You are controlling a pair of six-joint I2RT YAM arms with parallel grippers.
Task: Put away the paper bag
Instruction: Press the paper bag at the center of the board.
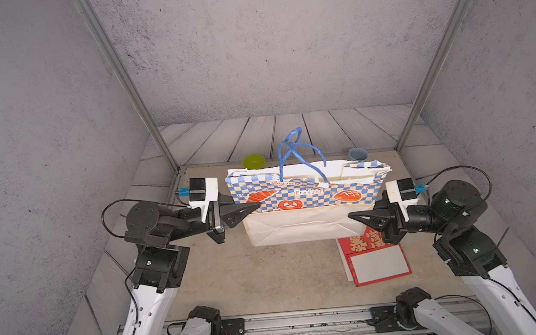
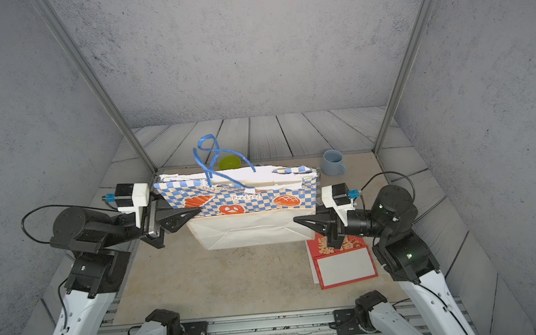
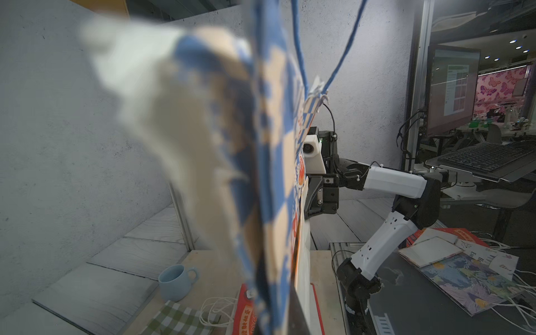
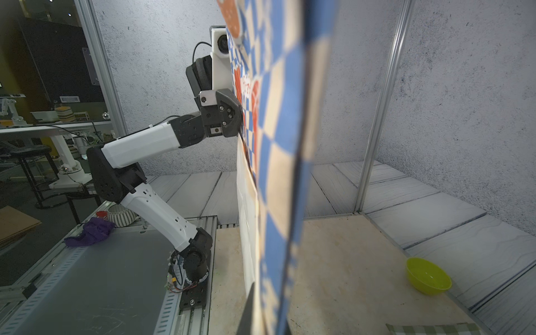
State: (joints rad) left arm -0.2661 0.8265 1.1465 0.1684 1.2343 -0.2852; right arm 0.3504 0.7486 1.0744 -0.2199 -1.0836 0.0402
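The paper bag (image 1: 308, 194), blue-and-cream checked with bread pictures and blue cord handles (image 1: 291, 147), is held up in the air, pressed flat, above mid-table, with its white folded bottom (image 1: 301, 229) facing me. In both top views my left gripper (image 1: 258, 205) pinches the bag's left edge and my right gripper (image 1: 350, 214) pinches its lower right edge. The left wrist view shows the blurred bag (image 3: 261, 174) running down between the shut left gripper (image 3: 278, 319). The right wrist view shows the bag (image 4: 284, 145) clamped in the right gripper (image 4: 266, 316).
A green bowl (image 1: 253, 161) and a pale blue mug (image 1: 357, 154) sit behind the bag at the table's back edge. A red booklet (image 1: 375, 258) lies under my right gripper. A green-checked cloth (image 3: 179, 319) and a white cable (image 3: 217, 310) lie behind the bag. Metal posts (image 1: 122, 81) flank the table.
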